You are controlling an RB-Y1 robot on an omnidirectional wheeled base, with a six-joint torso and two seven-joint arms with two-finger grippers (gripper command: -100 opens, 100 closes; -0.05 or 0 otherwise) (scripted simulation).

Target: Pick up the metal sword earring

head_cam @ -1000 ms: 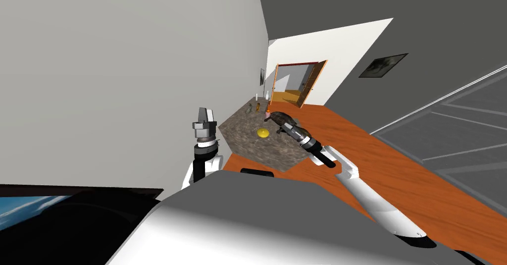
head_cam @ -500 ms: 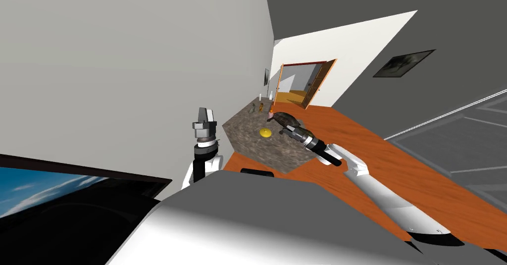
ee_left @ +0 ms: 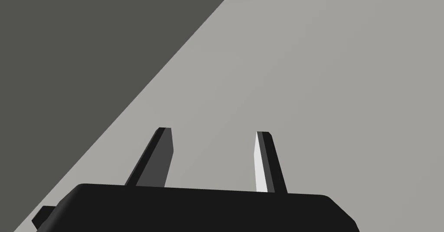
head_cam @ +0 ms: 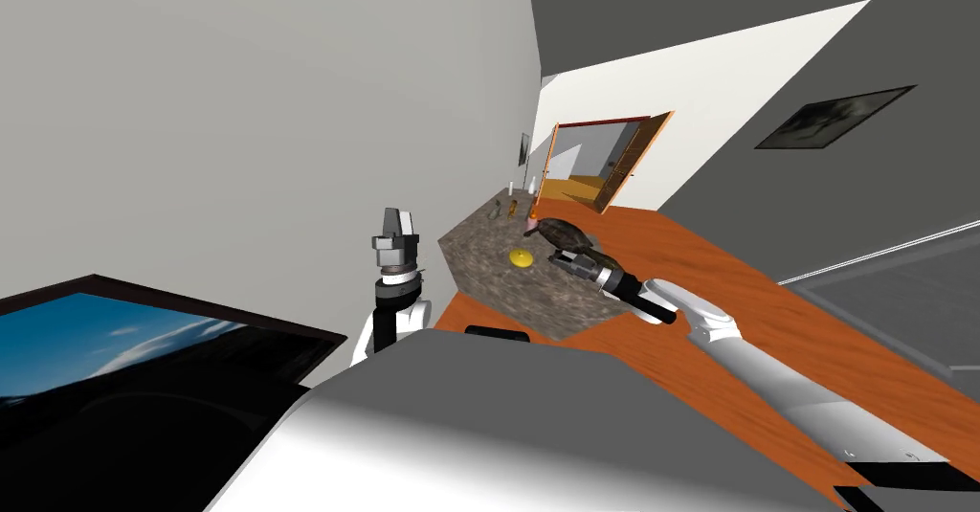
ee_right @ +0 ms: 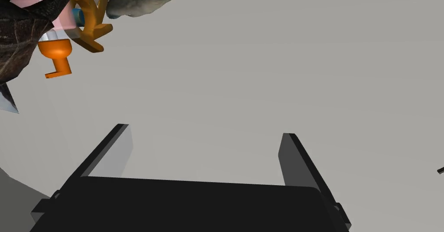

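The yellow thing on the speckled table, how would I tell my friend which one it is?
Look for the speckled brown-grey table against the light grey wall. Near its middle, between the wall and the right pincer, lies the yellow thing. It is the only bright yellow round piece; the dark lump beside it is bigger and brown.

The counter (head_cam: 498, 291) stands along the left wall. A disc (head_cam: 521, 257) lies mid-counter, with a lump (head_cam: 567, 233) behind it at the right edge. Small bottles (head_cam: 495, 211) stand at the far end. The right gripper (head_cam: 558, 256) hangs over the right edge, just beside the lump.
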